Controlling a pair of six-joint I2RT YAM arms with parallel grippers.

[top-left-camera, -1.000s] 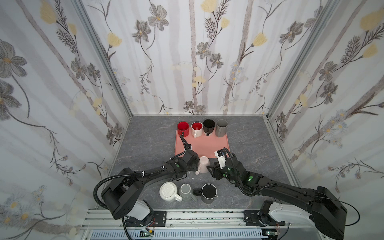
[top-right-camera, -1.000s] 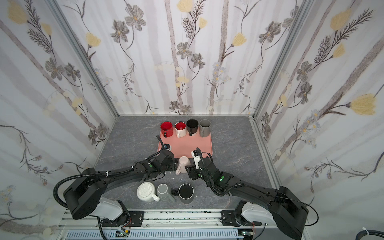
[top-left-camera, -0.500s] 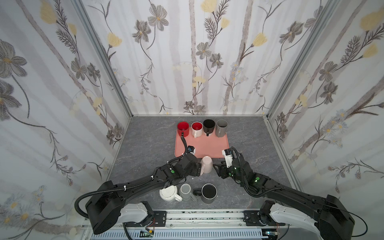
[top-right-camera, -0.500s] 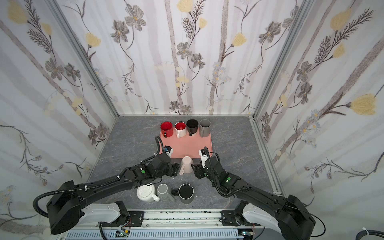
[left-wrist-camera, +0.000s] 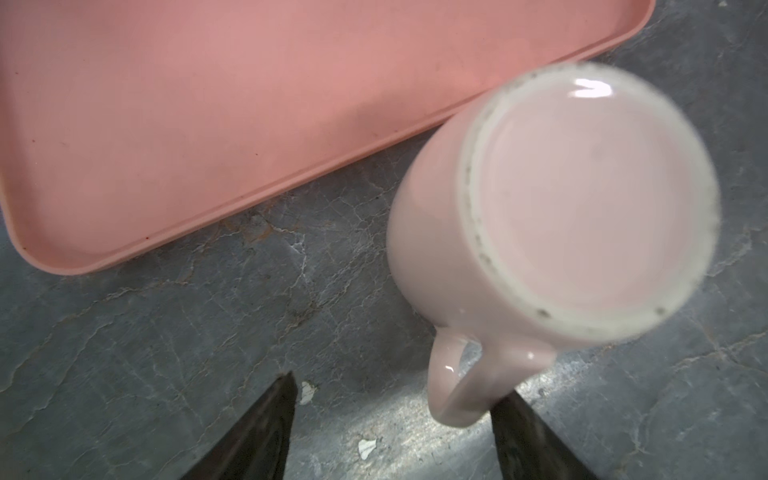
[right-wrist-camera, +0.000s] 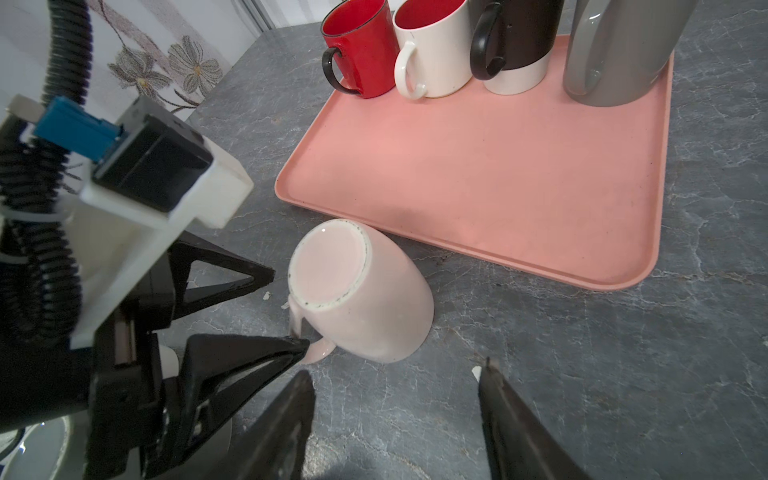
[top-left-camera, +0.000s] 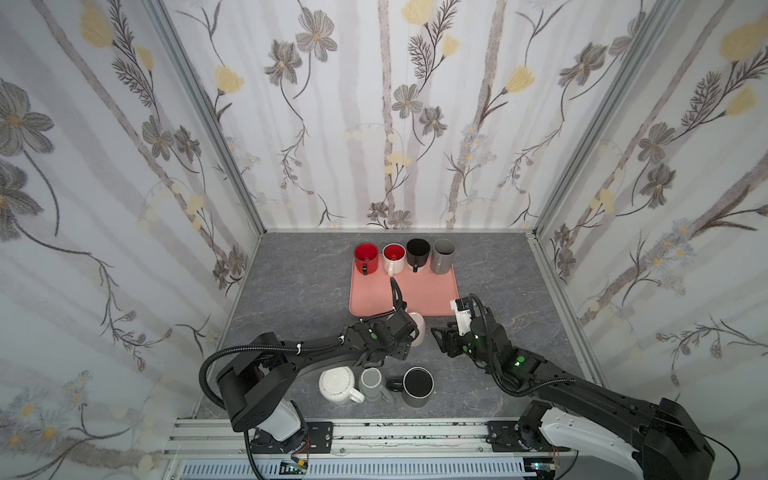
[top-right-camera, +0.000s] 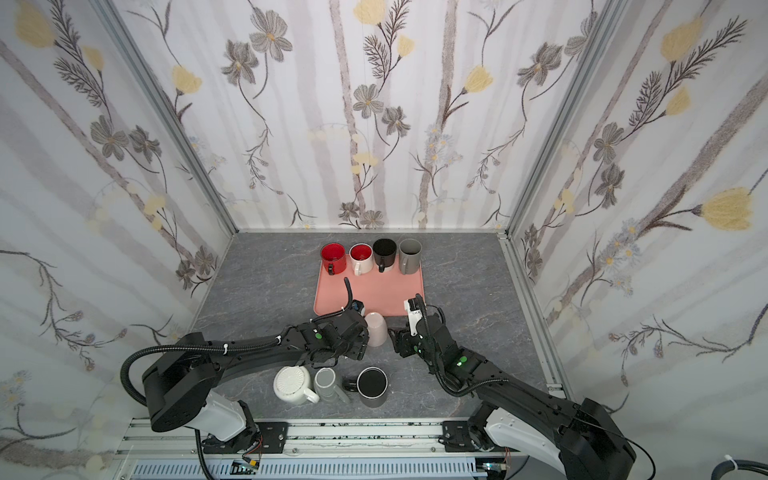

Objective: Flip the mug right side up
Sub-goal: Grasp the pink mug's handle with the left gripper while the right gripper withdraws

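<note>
A pink mug (top-left-camera: 417, 330) stands bottom up on the grey table (top-left-camera: 307, 282) at the centre of both top views, just below the near edge of a pink tray (top-left-camera: 419, 297). The left hand (left-wrist-camera: 397, 388) is open around the mug's handle (left-wrist-camera: 457, 386), and one of its fingers (right-wrist-camera: 249, 353) touches the handle without clamping it. To the right of the mug, the right hand (right-wrist-camera: 395, 372) hangs close by with its jaws apart and nothing between them. Four upright mugs line the tray's far edge: red (top-left-camera: 365, 257), white (top-left-camera: 393, 258), black (top-left-camera: 417, 254) and grey (top-left-camera: 443, 255). Three more mugs (top-left-camera: 371, 383) sit at lower centre.
</note>
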